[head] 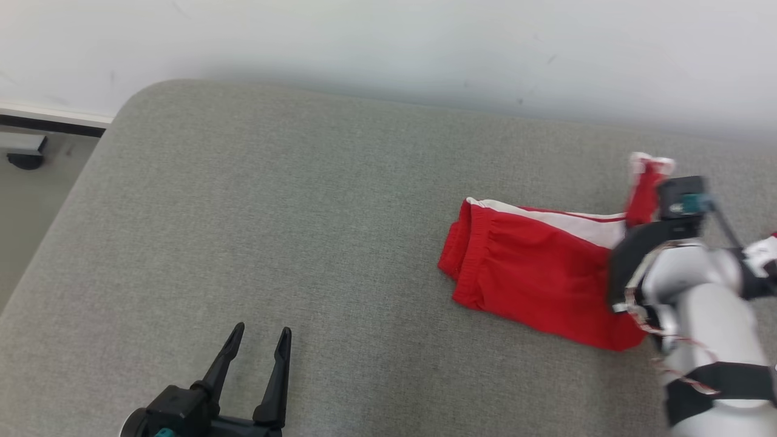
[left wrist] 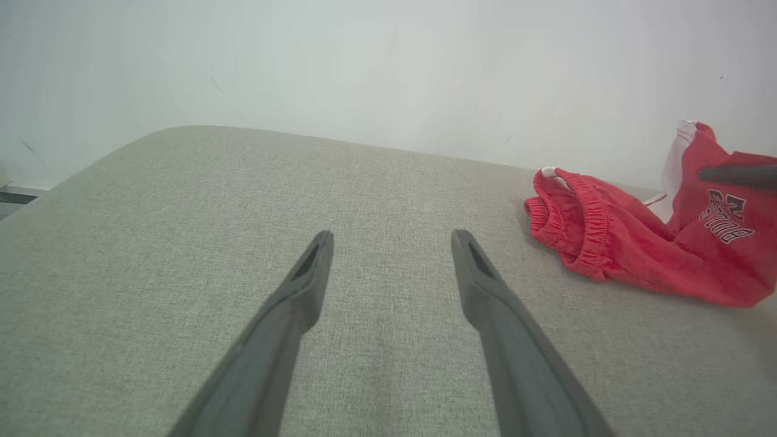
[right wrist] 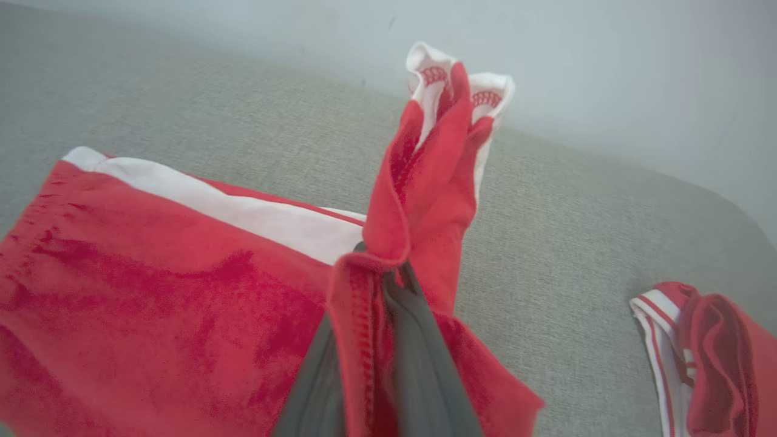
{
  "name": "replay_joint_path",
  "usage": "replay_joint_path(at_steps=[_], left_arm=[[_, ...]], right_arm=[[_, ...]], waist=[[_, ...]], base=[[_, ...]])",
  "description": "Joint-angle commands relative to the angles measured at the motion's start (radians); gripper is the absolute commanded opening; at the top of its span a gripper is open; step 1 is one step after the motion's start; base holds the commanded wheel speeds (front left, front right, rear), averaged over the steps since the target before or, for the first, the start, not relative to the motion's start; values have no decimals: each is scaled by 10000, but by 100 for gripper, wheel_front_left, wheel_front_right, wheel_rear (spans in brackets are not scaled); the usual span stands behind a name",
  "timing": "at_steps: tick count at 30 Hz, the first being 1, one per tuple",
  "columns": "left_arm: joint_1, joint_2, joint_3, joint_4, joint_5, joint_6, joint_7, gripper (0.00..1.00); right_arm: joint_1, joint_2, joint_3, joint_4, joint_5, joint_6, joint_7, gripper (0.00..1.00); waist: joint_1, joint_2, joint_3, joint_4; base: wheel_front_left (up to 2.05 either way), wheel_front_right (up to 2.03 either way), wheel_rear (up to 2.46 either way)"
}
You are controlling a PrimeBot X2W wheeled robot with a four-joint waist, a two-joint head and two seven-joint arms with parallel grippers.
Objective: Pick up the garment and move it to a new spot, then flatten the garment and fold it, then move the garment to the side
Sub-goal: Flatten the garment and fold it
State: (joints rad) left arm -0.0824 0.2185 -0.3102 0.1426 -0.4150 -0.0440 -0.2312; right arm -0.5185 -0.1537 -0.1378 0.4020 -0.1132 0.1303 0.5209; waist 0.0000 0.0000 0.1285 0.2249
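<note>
One red garment (head: 534,285), one more red-and-white cloth bundle (right wrist: 698,352), one grey cushion (head: 303,212), two grippers: left gripper (head: 261,331), right gripper (right wrist: 382,273).

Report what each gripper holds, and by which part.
The right gripper is shut on the red shorts, fingers pinching a bunched leg end, opposite the elastic waistband, raised off the cushion. The left gripper is open, holding nothing.

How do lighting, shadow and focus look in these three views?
Head view: soft even light, a dim shadow band on the wall behind the grey cushion. Left wrist view: the left gripper looms large and slightly soft. Right wrist view: the red garment pinched by the right gripper looks smeared near the lens.
</note>
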Motion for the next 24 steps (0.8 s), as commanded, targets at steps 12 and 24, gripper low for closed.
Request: replay_joint_path(at_steps=[12,24], left_arm=[[138,-114,-217,69,-120,-57,-9,100],[151,-107,-275,305,-146,-73,-167,100]], right_arm=[[-407,911,1668,596,943,3,-28,0],[-916,1041,2446,2355,2019,3,-586,0]], waist=[[0,0,-16,495],[0,0,-45,1036]], base=[[0,0,0],[0,0,0]])
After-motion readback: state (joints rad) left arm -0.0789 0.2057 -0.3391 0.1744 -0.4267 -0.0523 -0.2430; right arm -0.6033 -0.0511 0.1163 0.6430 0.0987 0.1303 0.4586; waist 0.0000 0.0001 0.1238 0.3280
